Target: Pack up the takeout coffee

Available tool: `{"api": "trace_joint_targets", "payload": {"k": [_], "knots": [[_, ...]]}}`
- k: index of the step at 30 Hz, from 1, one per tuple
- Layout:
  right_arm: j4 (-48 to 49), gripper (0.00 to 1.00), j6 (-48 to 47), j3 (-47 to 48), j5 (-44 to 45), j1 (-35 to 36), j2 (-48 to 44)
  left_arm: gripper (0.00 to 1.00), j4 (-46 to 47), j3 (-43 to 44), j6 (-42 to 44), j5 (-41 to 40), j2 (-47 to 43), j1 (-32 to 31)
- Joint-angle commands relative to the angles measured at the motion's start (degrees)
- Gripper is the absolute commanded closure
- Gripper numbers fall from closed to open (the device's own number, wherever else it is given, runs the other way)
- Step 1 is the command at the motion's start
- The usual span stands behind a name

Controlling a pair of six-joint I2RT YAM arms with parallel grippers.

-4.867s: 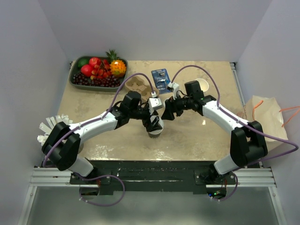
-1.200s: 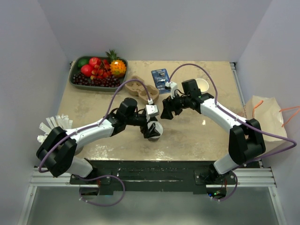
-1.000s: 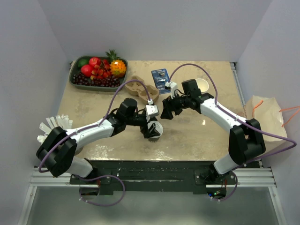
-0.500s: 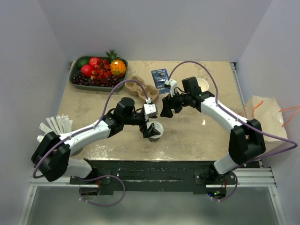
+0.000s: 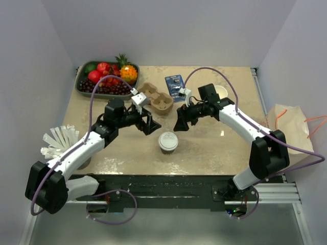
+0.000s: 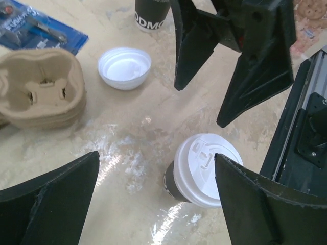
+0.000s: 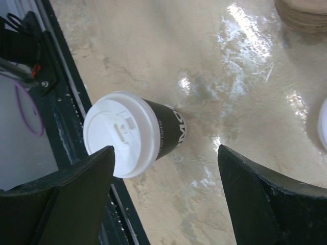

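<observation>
A: Top view. The takeout coffee (image 5: 168,142) stands upright on the tabletop (image 5: 219,148), lid on, nothing touching it. The left hand (image 5: 148,123) sits behind and left of the coffee, the right hand (image 5: 179,123) behind and just right. Both are spread wide and empty. Both arms reach inward, elbows bent.
B: Step?
A: Lidding looks done, so I judge the pick-up for packing comes next. One hand must come over the coffee, close on the wall below the lid and keep it upright.
B: Left wrist?
A: Fingers wide. The coffee is partly behind one finger. A cup carrier (image 6: 41,92) and a loose lid (image 6: 124,68) lie beyond the coffee.
B: Right wrist?
A: Looks steeply down. The coffee shows between its parted fingers, untouched, by the tabletop's edge.
</observation>
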Motion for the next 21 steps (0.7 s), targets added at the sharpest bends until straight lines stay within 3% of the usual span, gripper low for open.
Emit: {"api": "trace_joint_targets", "payload": {"k": [1,11,21], "knots": [[0.8,0.14,3.1,0.9,-6.1,0.5,0.2,0.02,-0.4,-2.8,-10.2,0.1,1.2,1.0],[-1.1,0.15,2.3,2.2,-5.7,2.0,4.1,0.03,5.6,-6.9,-15.0,4.1,3.9,1.7],[0.2,0.16,3.6,2.5,-5.9,4.6,5.9,0.05,3.8,-9.5,-14.4,6.7,2.6,3.3]]}}
